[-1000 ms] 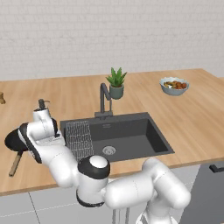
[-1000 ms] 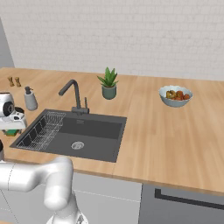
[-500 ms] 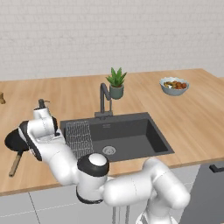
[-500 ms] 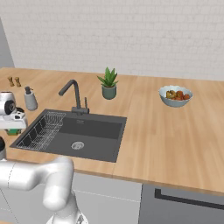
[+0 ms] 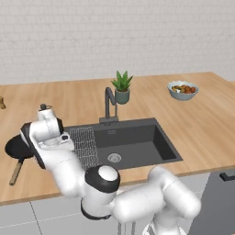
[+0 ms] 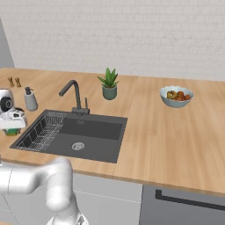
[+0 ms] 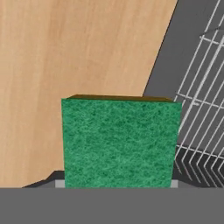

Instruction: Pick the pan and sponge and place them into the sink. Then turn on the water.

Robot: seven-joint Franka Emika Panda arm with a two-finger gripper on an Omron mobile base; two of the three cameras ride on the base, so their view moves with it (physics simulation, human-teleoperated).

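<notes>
Green sponge [image 7: 120,142], yellowish edge at top, sat square between jaws just beside sink [image 7: 175,70] rim, above wooden counter [image 7: 78,48]. Gripper [image 6: 12,125] clamped on sponge, jaws partly closed. Black pan [image 5: 20,148] lay on counter left of sink, behind arm. Wire rack [image 5: 87,144] in basin's left end; faucet [image 5: 109,104] behind.

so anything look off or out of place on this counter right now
Nothing looks spilled, damaged or askew. The pan still lies on the counter left of the sink. The green sponge sits between the gripper's fingers beside the sink's wire rack. No water runs from the faucet.
</notes>
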